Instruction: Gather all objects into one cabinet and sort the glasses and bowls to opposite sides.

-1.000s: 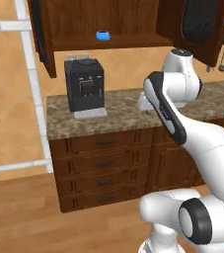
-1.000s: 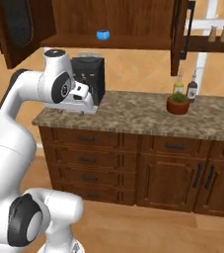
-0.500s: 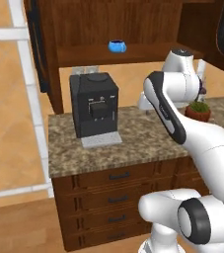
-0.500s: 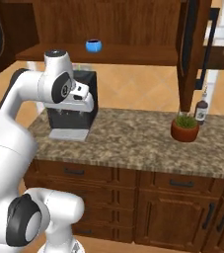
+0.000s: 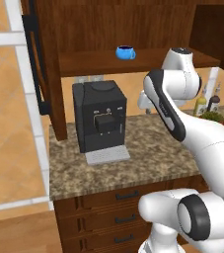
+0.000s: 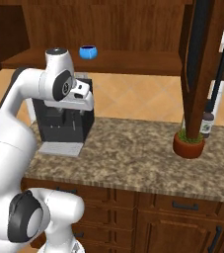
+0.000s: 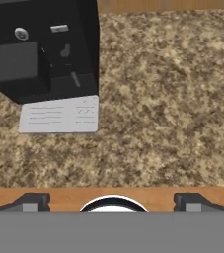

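A small bright blue mug (image 5: 126, 52) (image 6: 88, 52) stands on the bottom board of the open dark wooden cabinet (image 5: 153, 60) (image 6: 138, 60), towards its left. The glasses are out of view. My gripper (image 7: 112, 203) hangs well below that board, over the speckled stone counter (image 7: 168, 99) just right of the coffee machine. It is open, its fingertips (image 7: 32, 202) spread wide with nothing between them. In the right base view the white hand (image 6: 82, 96) sits in front of the machine's top.
A black coffee machine (image 5: 99, 117) (image 6: 59, 123) (image 7: 39, 49) stands on the counter at left. The cabinet doors (image 5: 42, 69) (image 6: 202, 64) hang open on both sides. A potted plant (image 6: 188, 144) and bottles (image 5: 201, 104) stand at the right.
The whole picture has grown and shifted: the base has driven closer to the counter and cabinet. The arm keeps its pose and the gripper stays open.
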